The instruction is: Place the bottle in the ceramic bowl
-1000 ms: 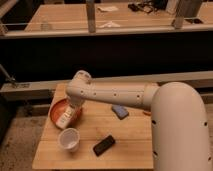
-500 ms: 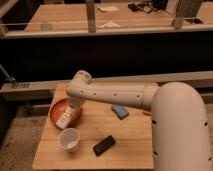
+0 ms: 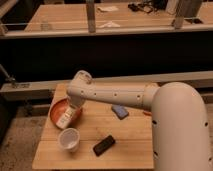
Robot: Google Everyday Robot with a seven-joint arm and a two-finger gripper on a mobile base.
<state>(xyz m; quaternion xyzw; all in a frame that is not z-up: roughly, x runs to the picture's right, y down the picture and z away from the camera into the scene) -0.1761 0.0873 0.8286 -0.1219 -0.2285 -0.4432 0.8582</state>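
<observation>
Several loose things share the wooden bench (image 3: 125,137) with the robot's arm. Nearest the camera, a white paper cup (image 3: 69,139) stands upright with its mouth open, close to the bench's front left part, and a dark flat rectangular object (image 3: 104,145) lies just to its right, apart from it. Past the cup, the ceramic bowl (image 3: 56,111) sits at the left edge of the bench, orange-red and shallow. The bottle (image 3: 65,119), white with dark markings, is tilted over the bowl's near right rim, its lower end pointing toward the cup; whether it rests on the bowl or hangs just above cannot be told. The end effector (image 3: 70,114) is right at the bottle, coming down from the arm's rounded wrist above it, but whether it is clenched on the bottle or released cannot be told. The big white arm (image 3: 120,95) runs from that wrist across the middle of the bench to a bulky segment filling the right foreground. On the near side of the arm, a small blue-grey object (image 3: 119,111) lies flat on the bench. Farther back, a dark railing and another wooden surface (image 3: 65,17) cross the scene.
</observation>
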